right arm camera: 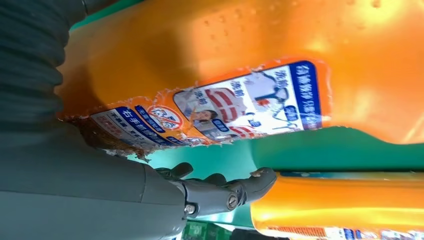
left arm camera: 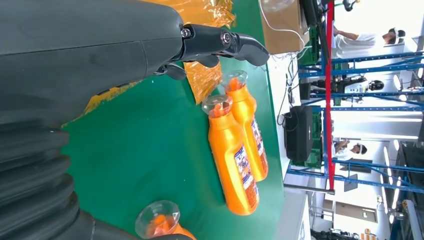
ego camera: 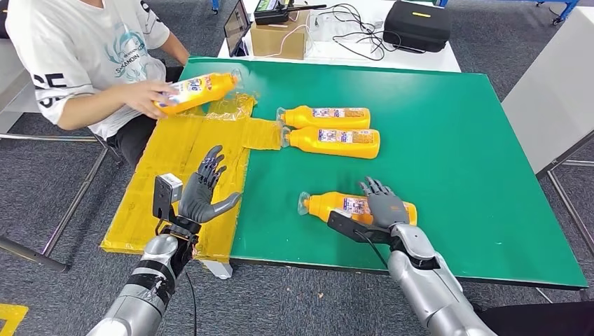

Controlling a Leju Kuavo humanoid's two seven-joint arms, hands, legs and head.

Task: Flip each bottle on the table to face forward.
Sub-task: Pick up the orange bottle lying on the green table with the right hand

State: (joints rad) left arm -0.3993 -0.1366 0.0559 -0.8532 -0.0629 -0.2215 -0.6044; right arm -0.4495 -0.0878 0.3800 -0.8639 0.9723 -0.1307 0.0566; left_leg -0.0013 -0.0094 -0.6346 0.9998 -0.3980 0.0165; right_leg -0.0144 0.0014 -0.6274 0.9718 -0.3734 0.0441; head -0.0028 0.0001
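Orange bottle lies on its side, lower centre of the green table, right robot hand resting on top, grasp unclear. Left robot hand hovers released, lower left. Two bottles lie mid-frame; a person's hand holds a fourth bottle, upper left.

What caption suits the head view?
Right robot hand rests on an orange bottle lying on the green table; a person holds another.

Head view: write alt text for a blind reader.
The robot's right hand rests on an orange bottle lying on a green table. Its left hand is raised, fingers spread, while a person holds another bottle.
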